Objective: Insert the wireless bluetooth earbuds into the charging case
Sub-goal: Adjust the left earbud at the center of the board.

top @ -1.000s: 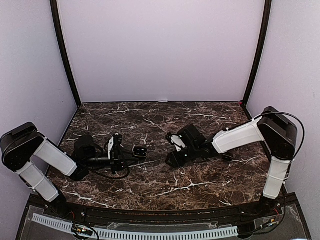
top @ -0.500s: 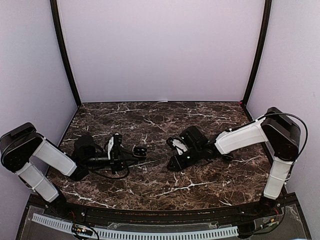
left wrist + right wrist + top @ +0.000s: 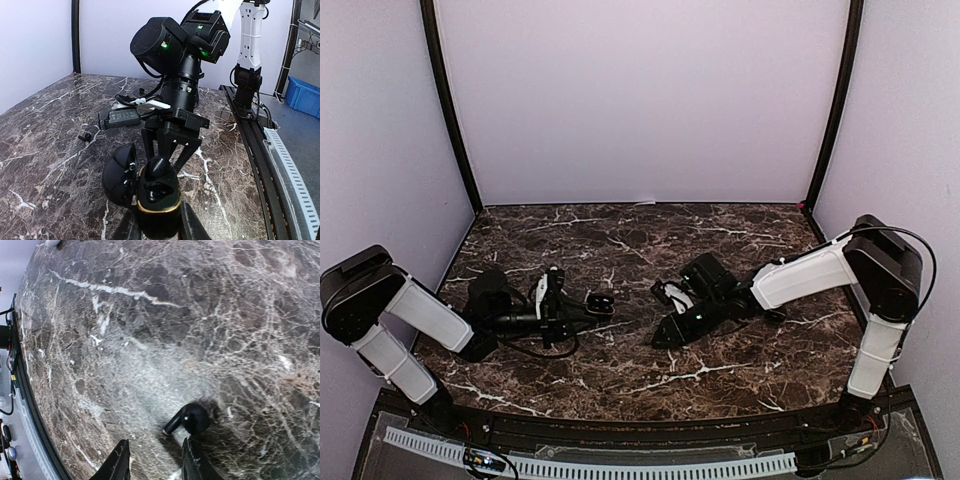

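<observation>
Left tool [image 3: 161, 227] clamps the open case [image 3: 159, 200]. Right tool [image 3: 156, 444], parted, sits just short of the earbud [image 3: 191, 419]; closing could flick it away.

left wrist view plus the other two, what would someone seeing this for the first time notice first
Most striking is the glossy black gold-rimmed charging case, lid flipped open, clamped in the left gripper right in front of the left wrist camera. Facing it across the dark white-veined marble table, the right gripper sits low with its fingers apart. A small black stemmed earbud lies just past their tips, not held.
</observation>
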